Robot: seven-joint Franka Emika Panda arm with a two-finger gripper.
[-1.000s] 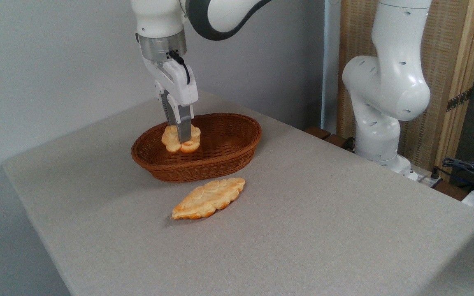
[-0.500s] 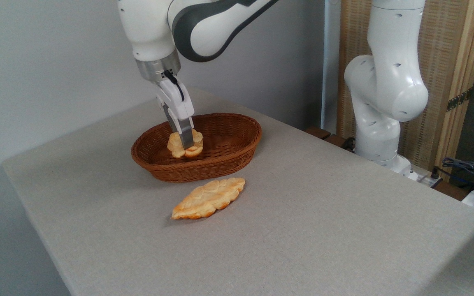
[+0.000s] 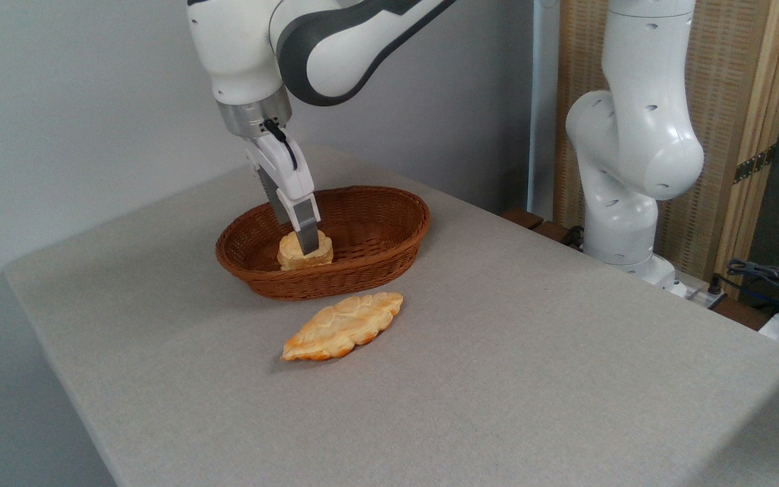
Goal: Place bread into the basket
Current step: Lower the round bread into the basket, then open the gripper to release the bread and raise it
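Fixed camera: arm bent over from upper right, gripper (image 3: 307,245) angled down into the wicker basket (image 3: 389,253), fingers open around the lobed bun (image 3: 291,251) low inside it; leaf-shaped pastry (image 3: 342,326) lies in front on the grey table (image 3: 531,352).

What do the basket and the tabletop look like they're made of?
The basket looks like woven wicker with a glossy brown finish: ribbed, interlaced strands show on its wall and rim. The tabletop seems covered in matte grey cloth or felt, judging by its fine speckled texture and soft rounded edges, though a textured laminate can't be ruled out.
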